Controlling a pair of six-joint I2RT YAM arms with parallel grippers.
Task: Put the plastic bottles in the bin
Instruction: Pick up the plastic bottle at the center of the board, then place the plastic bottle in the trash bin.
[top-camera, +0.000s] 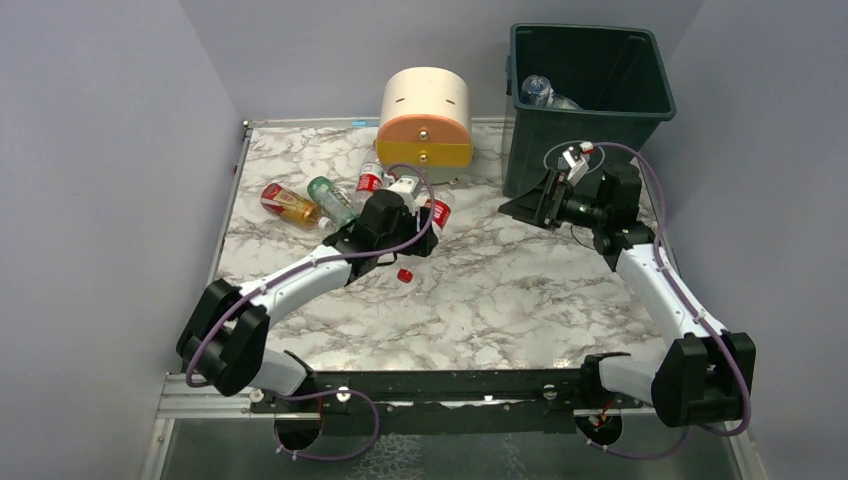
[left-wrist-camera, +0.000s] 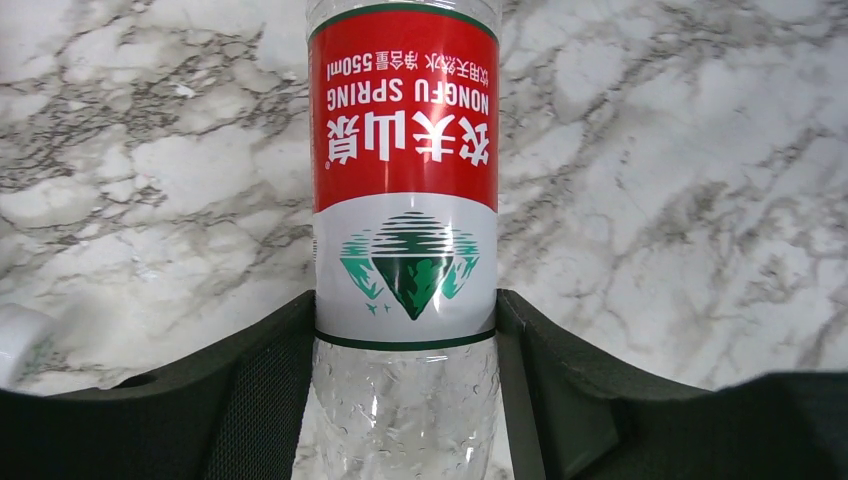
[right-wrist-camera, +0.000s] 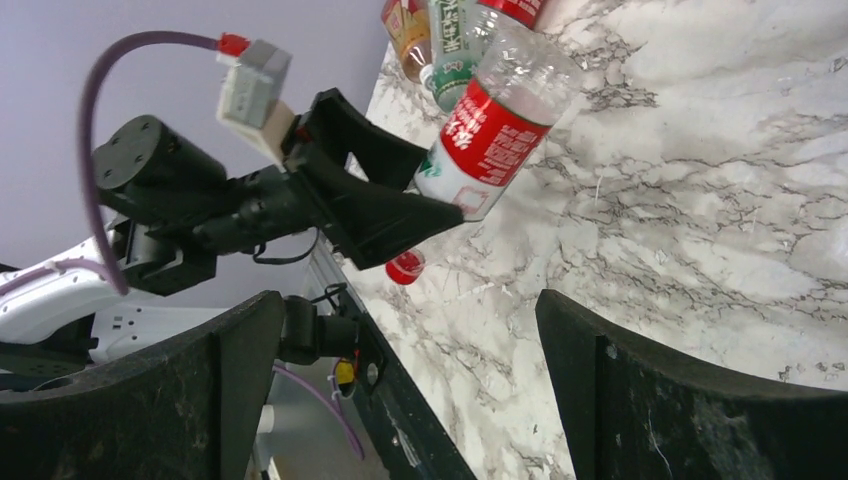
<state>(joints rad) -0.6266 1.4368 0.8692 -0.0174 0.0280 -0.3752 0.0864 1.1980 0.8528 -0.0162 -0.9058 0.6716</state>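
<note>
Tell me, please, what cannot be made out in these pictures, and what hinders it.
- Left wrist view: the clear plastic bottle with the red label is cut off by the top and bottom edges, so both ends are unseen.
- Top view: the black left arm covers part of the heap of small plastic bottles; their number is unclear.
- Top view: the dark green square plastic bin is dark inside; beyond one clear bottle, its content is unclear.

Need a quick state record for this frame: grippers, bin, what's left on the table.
left gripper: shut on red-label bottle
right gripper: open, empty, in front of the bin
bin contents: one clear bottle visible
table: several bottles lying clustered near the drawer unit
task: not finished
</note>
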